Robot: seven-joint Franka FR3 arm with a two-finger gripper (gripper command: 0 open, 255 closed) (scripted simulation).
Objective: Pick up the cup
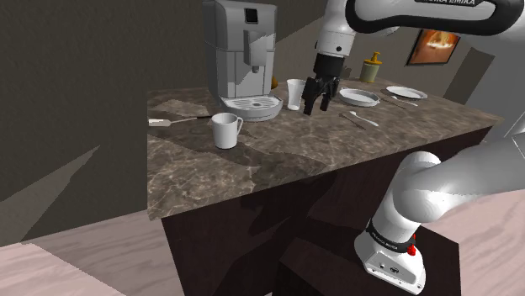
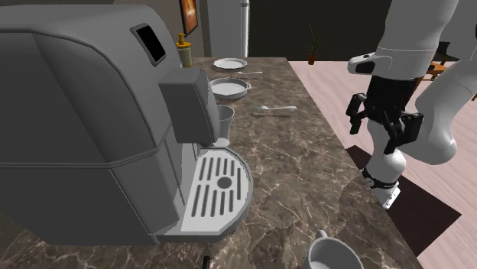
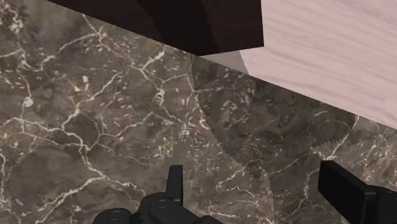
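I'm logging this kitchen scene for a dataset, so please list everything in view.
counter: one, brown marbled, on a dark base
coffee machine: one, grey, at the counter's back, shoulder view's left
cup: one, white, no handle, beside the machine's drip tray
mug: one, white, handled, in front of the machine
bowl: one, white, to the shoulder view's right of the cup
plate: one, white, further right
utensils: three, pale; one left of the mug, two near the bowl and plate
bottle: one, yellow, behind the bowl
arm: one, white, dark joints
pincer: one, black, open, above the counter's front edge, away from the cup
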